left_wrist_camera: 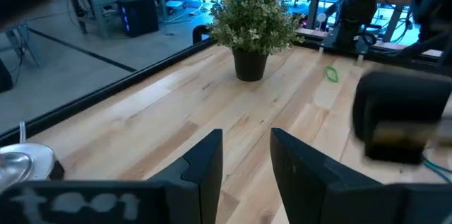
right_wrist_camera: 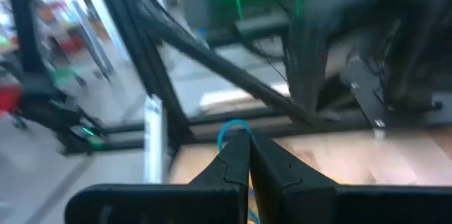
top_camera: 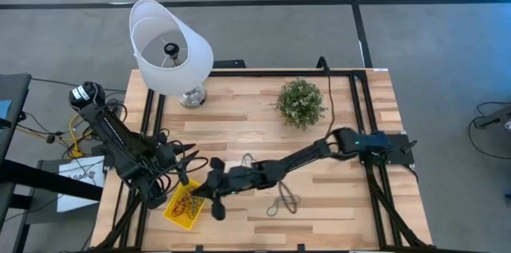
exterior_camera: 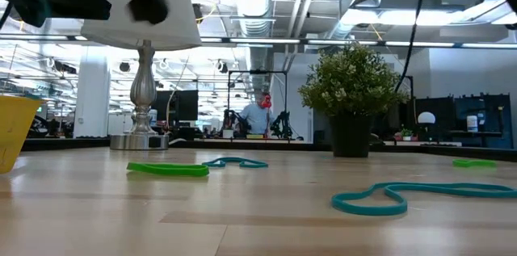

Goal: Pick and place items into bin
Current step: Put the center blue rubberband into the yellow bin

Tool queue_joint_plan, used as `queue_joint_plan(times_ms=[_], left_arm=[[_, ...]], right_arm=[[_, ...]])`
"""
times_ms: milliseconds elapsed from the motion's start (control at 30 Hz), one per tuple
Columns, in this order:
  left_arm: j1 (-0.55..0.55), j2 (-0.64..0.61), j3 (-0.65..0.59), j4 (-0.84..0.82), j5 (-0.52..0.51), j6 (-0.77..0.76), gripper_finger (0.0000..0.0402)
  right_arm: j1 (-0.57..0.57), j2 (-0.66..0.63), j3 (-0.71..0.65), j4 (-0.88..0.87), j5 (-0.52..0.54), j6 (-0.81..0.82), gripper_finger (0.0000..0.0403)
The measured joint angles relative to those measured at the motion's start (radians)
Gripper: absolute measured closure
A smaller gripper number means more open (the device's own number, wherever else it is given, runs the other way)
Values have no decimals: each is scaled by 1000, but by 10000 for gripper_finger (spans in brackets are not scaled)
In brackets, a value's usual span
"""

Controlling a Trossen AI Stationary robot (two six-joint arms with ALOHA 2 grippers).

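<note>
The yellow bin [top_camera: 184, 205] sits near the table's near-left corner, with loops inside it; its wall also shows in the low view [exterior_camera: 16, 127]. My right gripper [right_wrist_camera: 242, 146] is shut on a teal loop, and reaches across the table to the bin's right edge [top_camera: 211, 195]. My left gripper [left_wrist_camera: 244, 160] is open and holds nothing. It hovers just beyond the bin [top_camera: 190, 164] and points toward the plant. Loose loops lie flat on the wood: one mid-table [top_camera: 247, 160], a cluster [top_camera: 283, 201], a green loop [exterior_camera: 167, 169] and a teal loop [exterior_camera: 404, 195]. My right gripper pinches a thin teal loop [right_wrist_camera: 233, 128] between the free ends of its two fingers. A small arc of the loop sticks out past the fingertips. More of the loop shows below, beside the fingers. It is lifted off the table.
A white lamp [top_camera: 169, 49] stands at the far left and a small potted plant [top_camera: 301, 103] at far centre. Black frame rails [top_camera: 359, 93] run along the table's edges. Bare wood lies between the plant and the loose loops. People show in the room beyond [exterior_camera: 258, 111].
</note>
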Motion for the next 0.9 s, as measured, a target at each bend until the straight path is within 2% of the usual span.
queue_joint_plan(times_ms=[200, 367, 567, 800, 900], left_arm=[[0, 0, 0, 0, 17, 18, 292], [0, 0, 0, 0, 20, 23, 292], [0, 0, 0, 0, 24, 24, 292], [0, 0, 0, 0, 24, 11, 292], [0, 0, 0, 0, 46, 10, 292]], right_arm=[[-7, 180, 278, -184, 6, -78, 403], [-6, 261, 418, -287, 2, -84, 401], [-18, 271, 436, -349, 1, -85, 383], [-34, 269, 436, -369, 2, -80, 340], [-35, 269, 464, -401, -26, -6, 324]])
